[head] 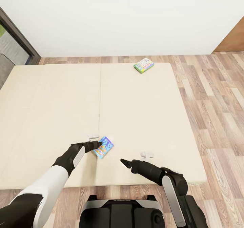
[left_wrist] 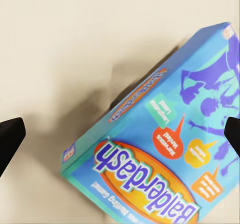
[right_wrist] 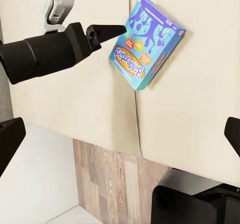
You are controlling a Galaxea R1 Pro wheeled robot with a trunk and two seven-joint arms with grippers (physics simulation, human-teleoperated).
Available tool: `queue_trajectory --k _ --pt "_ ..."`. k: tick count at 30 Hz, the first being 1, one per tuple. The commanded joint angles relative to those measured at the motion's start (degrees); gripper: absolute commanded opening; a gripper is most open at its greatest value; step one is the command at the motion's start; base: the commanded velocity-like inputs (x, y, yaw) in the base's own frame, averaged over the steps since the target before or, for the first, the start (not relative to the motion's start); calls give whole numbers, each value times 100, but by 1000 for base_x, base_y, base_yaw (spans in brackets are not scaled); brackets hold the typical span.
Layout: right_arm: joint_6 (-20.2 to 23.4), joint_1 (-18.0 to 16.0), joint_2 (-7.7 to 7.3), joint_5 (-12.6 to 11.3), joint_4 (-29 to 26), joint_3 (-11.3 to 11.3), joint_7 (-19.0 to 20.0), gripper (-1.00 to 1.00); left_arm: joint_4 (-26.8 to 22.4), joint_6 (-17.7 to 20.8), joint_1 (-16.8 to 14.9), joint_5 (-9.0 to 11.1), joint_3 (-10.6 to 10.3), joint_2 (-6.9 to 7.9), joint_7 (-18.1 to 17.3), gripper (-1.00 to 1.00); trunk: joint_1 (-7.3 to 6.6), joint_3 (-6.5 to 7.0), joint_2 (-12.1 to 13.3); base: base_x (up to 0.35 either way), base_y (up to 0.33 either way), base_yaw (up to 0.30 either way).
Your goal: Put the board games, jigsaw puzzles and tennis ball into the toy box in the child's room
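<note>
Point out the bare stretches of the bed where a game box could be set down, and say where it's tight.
The bed is bare across the half on the robot's left, and between the green-edged board game at the far edge and the blue-purple board game. It is tight at the near edge, where the left gripper meets the blue-purple game and the right gripper hovers beside it.

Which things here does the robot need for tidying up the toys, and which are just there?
For the job:
blue game box, by the left gripper
green game box, at the bed's far edge
bed they lie on

Just there:
wooden floor
white wall
</note>
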Motion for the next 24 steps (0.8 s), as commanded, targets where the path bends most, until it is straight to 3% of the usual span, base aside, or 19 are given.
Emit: queue_trajectory --k 1,11,24 --pt "27 -2 3 16 -5 -7 25 100 -7 31 -1 47 -14 5 -57 100 2 -5 -6 0 0 0" --pt "27 -6 3 16 -5 -7 32 100 9 35 -1 56 -9 6 -374 100 2 -5 -6 0 0 0" --pt "27 -5 3 16 -5 -7 33 100 11 108 -1 75 11 8 -453 100 2 -5 -6 0 0 0"
